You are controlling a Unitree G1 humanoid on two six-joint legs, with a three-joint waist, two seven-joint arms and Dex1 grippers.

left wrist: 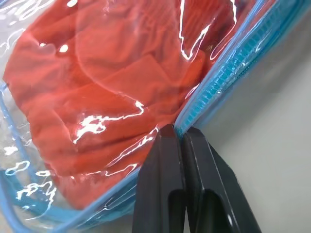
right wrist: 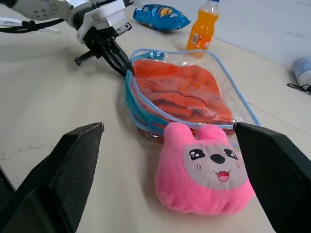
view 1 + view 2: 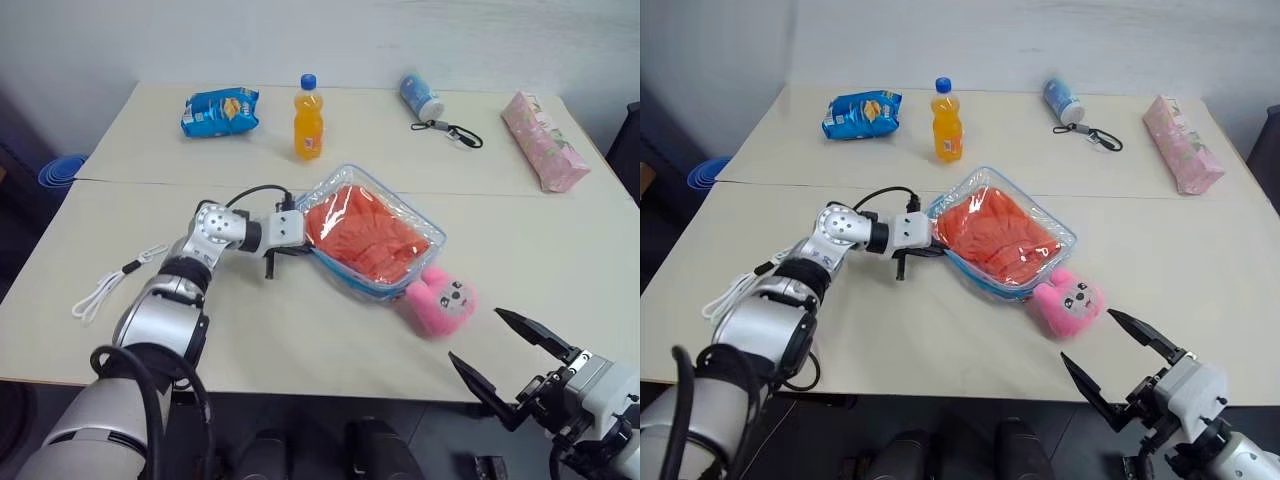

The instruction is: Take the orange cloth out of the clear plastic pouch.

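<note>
Left gripper (image 1: 181, 138) was pinching the pouch's (image 3: 425, 232) blue edge, orange cloth (image 3: 365, 235) just past it; right gripper (image 3: 500, 350) hung wide open.

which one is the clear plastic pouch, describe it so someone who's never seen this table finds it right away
Start at the orange drink bottle standing near the back of the table and come toward the robot to the flat bag lying mid-table. That is the clear plastic pouch, with the pink plush toy touching its near corner. It alone is see-through, edged in light blue, with the orange cloth inside.
</note>
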